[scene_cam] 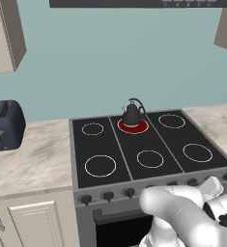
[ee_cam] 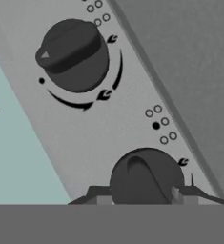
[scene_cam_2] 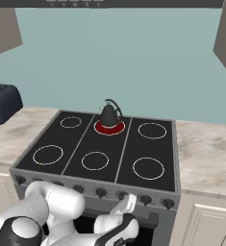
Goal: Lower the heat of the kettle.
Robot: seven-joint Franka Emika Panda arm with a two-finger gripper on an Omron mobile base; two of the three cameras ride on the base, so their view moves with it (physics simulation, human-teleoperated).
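Note:
The small dark kettle [scene_cam: 133, 114] [scene_cam_2: 108, 115] stands on the rear middle burner [scene_cam: 140, 128] [scene_cam_2: 115, 129], which glows red. Along the stove's front panel runs a row of dark knobs. My gripper [ee_cam: 138, 196] [scene_cam_2: 127, 202] [scene_cam: 212, 185] is low at that panel. In the hand view its fingertips [ee_cam: 98, 196] sit against both sides of a round knob [ee_cam: 146, 177], whose ridge is turned at a slant. A second knob [ee_cam: 74, 55] lies further up the panel, its pointer facing left.
A dark blue toaster [scene_cam: 4, 125] [scene_cam_2: 3, 103] sits on the counter left of the stove. The other five burners are dark. Cabinets hang at both upper corners and the range hood [scene_cam: 144, 3] hangs above the stove. My white arm crosses in front of the oven door.

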